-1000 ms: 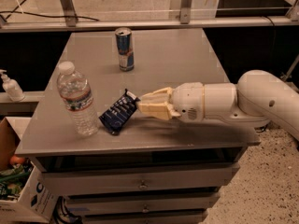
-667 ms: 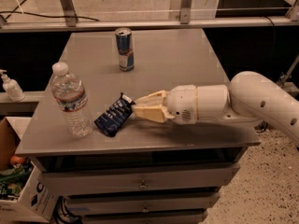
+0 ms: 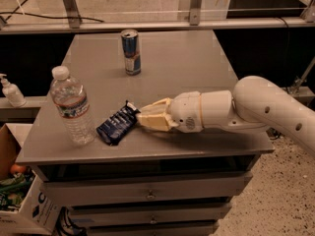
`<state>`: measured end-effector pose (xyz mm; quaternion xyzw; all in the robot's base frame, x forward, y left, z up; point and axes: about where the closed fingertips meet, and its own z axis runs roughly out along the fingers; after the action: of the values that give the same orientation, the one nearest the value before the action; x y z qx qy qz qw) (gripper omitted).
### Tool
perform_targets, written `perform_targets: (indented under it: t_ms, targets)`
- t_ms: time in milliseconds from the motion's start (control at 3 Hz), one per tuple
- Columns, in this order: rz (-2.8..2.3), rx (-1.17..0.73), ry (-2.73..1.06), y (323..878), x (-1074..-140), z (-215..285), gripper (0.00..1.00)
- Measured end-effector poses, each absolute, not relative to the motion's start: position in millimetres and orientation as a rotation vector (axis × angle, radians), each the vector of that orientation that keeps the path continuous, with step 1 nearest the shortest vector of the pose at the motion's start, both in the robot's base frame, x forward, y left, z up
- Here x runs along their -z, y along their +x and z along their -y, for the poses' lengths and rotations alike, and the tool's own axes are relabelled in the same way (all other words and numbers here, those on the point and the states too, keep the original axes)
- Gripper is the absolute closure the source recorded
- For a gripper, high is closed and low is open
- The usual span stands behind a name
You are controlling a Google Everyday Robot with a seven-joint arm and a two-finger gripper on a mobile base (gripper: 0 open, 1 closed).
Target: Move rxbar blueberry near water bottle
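- Reaching in from the right edge, the arm (image 3: 266, 107) lies low over the bench (image 3: 197, 68), slightly further left than a second ago.
- The water bottle (image 3: 73, 107) stands near the front-left corner and has also shifted left.
- The can (image 3: 131, 50) near the back edge is unmoved.
- The claw (image 3: 140, 118) is opening at the right end of the snack bar (image 3: 117, 124), which lies just beside the water bottle.

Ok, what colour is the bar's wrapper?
Dark navy wrapper, white lettering, camera view; tool at one end.
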<state>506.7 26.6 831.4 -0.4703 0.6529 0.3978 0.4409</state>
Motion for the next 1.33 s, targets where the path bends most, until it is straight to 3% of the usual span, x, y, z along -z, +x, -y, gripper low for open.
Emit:
perform_targets:
  t_ms: [1000, 1333]
  targets:
    - [-1.648, -0.961, -1.168, 506.9, -827.6, -26.7, 0.13]
    - [-1.650, -0.957, -1.166, 505.9, -829.5, -25.7, 0.00]
